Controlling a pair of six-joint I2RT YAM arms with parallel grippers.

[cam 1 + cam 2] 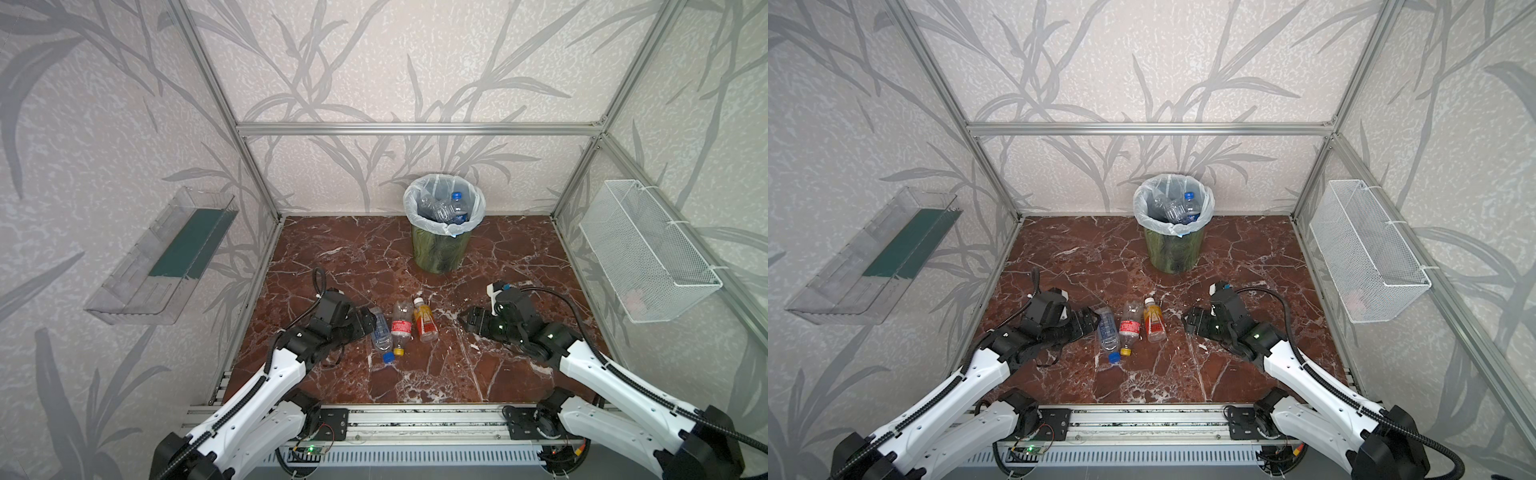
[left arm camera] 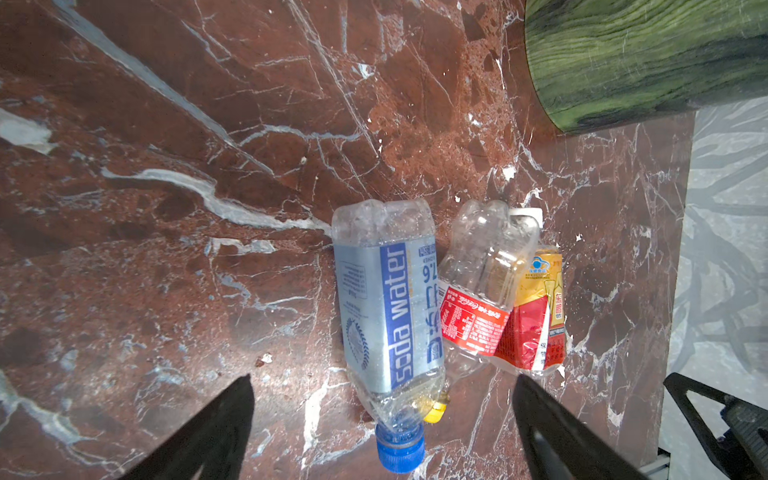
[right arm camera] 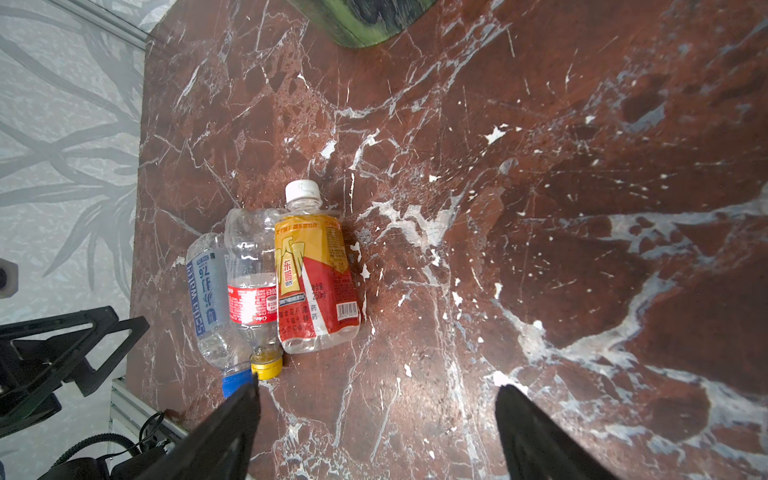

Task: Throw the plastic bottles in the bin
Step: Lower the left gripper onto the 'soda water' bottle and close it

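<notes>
While my left gripper (image 1: 370,322) and right gripper (image 1: 467,320) hover low, fingers spread and empty, three bottles (image 1: 401,324) lie touching side by side between them, at three o'clock of the left, nine of the right. Farther, at twelve o'clock, the bin (image 1: 440,253) holds more bottles.

On the red-brown marble tabletop (image 1: 415,374), three plastic bottles (image 1: 402,324) lie side by side (touching) between the left gripper (image 1: 370,322) and the right gripper (image 1: 467,320), with the round green bag-lined bin (image 1: 438,253) behind them holding more bottles (image 1: 444,208).
</notes>
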